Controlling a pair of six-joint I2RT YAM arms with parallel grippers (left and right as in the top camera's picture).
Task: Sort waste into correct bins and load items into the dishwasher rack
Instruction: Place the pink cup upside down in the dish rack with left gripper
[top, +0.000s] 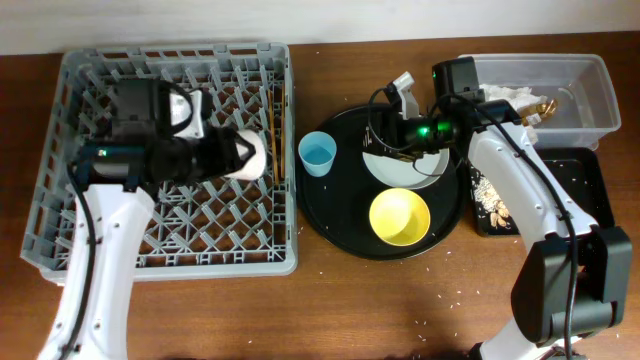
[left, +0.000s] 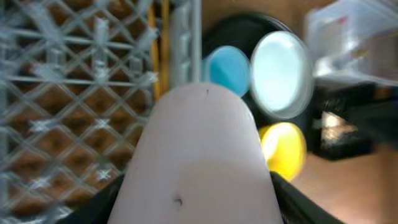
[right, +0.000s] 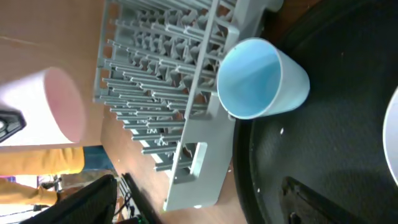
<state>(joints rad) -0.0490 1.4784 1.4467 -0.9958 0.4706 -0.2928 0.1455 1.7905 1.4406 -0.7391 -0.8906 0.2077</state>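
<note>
My left gripper (top: 232, 153) is shut on the pale pink cup (top: 248, 153), held sideways over the right part of the grey dishwasher rack (top: 90, 240). The cup fills the lower middle of the left wrist view (left: 199, 155). My right gripper (top: 392, 128) is open and empty, well above the white plate (top: 412, 172) on the round black tray (top: 335, 225). The light blue cup (top: 318, 155) and yellow bowl (top: 400, 217) stand on that tray. In the right wrist view the blue cup (right: 261, 78) lies ahead of the open fingers (right: 199, 205). The clear tub (top: 590, 75) holds napkins (top: 505, 98) and the gold wrapper (top: 545, 105). The shallow black tray (top: 585, 185) holds food scraps (top: 492, 200).
A yellow-brown stick (top: 284, 110) lies along the rack's right side. A few crumbs (top: 455, 295) dot the brown table in front of the round tray. The right arm reaches over the shallow black tray.
</note>
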